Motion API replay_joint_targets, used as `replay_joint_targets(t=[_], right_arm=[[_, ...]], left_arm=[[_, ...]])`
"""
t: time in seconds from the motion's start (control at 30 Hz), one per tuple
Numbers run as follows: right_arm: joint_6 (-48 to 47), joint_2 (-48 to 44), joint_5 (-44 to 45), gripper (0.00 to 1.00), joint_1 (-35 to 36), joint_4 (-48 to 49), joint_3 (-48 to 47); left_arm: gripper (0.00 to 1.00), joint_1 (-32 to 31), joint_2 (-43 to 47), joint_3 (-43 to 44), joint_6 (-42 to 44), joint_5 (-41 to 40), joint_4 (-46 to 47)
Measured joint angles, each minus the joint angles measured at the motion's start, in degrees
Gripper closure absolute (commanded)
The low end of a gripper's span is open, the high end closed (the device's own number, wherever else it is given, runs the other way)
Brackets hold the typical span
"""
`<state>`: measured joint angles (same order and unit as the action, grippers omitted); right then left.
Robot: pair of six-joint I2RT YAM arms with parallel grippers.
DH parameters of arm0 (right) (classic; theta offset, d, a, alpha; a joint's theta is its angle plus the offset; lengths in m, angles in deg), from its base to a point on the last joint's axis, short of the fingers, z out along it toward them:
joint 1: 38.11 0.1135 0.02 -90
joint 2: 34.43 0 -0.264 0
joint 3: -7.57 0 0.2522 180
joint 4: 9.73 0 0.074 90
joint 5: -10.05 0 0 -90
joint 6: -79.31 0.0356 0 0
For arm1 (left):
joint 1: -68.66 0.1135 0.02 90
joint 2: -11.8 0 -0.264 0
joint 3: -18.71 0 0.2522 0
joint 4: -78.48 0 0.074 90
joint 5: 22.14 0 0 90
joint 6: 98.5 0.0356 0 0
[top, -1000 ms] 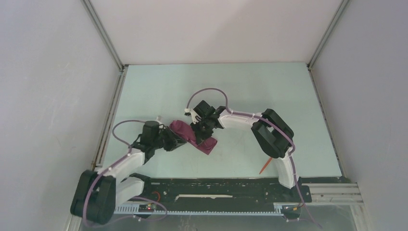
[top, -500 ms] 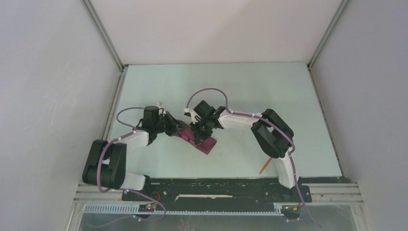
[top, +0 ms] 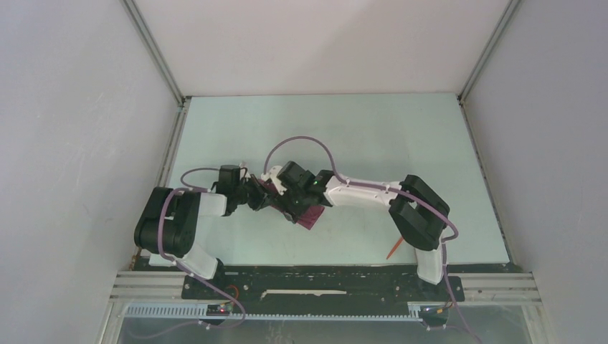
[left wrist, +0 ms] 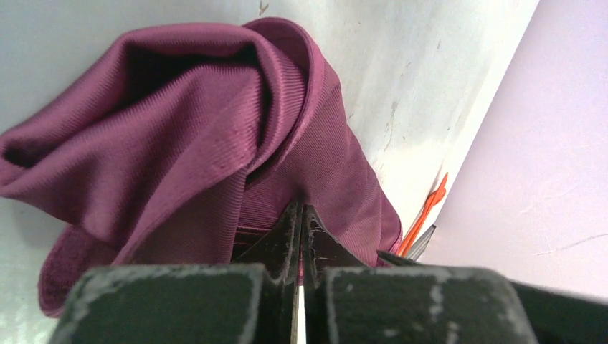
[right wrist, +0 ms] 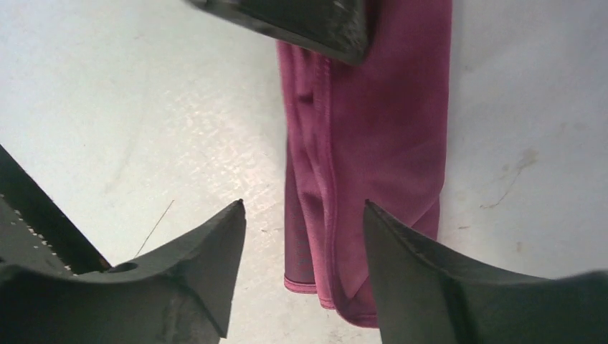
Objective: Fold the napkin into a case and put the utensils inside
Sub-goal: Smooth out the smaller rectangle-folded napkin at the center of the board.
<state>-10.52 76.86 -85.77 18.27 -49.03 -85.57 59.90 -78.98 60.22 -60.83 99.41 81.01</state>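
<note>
Napkin: the napkin lies on the tabletop, left of centre, with a pincer at each end. Its near right end is a flat narrow strip. Its far left end is bunched into a hump.
Left pincer: the left pincer is pressed together, tips sunk in the humped end. It appears to nip a fold of cloth there.
Right pincer: the right pincer is spread wide above the flat end of the strip, with nothing gripped. I cannot tell if it touches the cloth.
Utensil: one orange utensil lies well apart at the near right, partly hidden by the right arm. The second piece, a grey one, is seen beside it.
Stage (judged): folding is under way. The case is not closed up and nothing is inside it.
Napkin handling (judged): thin, soft and light, with no stiffness. It slumps wherever unsupported and its layers slide over each other. Creases likely spring open unless pressed flat.
Where to hold (judged): take a folded edge or corner low at the tabletop. One pincer pins the flat strip while the other draws the loose end over.
Utensil handling (judged): light, stiff, smooth plastic lying flat. Take it across the shaft near mid-length.
Risk (judged): a pull drags the whole cloth and undoes the strip.
</note>
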Motion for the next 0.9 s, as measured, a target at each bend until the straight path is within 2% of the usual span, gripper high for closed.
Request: replay_joint_targets(t=[0.1, 0.27, 0.47, 0.57, 0.77, 0.9], right_arm=[[-3.98, -1.03, 5.70, 0.23, 3.87, 1.09, -0.07], [-8.44, 0.20, 12.24, 0.22, 7.67, 0.90, -1.25], [-11.58, 4.28, 18.08, 0.35, 7.89, 1.40, -3.93], [-11.87, 5.64, 19.04, 0.37, 7.89, 1.55, -3.52], [-10.40, 6.23, 18.29, 0.34, 7.72, 2.71, -2.91], [-7.06, 6.12, 15.32, 0.37, 6.54, 4.61, -2.01]], left_arm=[[1.00, 0.28, 0.00, 0.02, 0.66, 0.17, -0.07], [1.00, 1.14, 0.02, 0.13, 1.90, 0.39, -0.33], [1.00, 1.36, 0.02, 0.24, 2.62, 0.44, -0.50], [1.00, 1.40, 0.02, 0.24, 2.89, 0.50, -0.50], [1.00, 1.44, 0.02, 0.24, 2.93, 0.52, -0.50], [1.00, 1.46, 0.04, 0.35, 2.97, 0.55, -0.63]])
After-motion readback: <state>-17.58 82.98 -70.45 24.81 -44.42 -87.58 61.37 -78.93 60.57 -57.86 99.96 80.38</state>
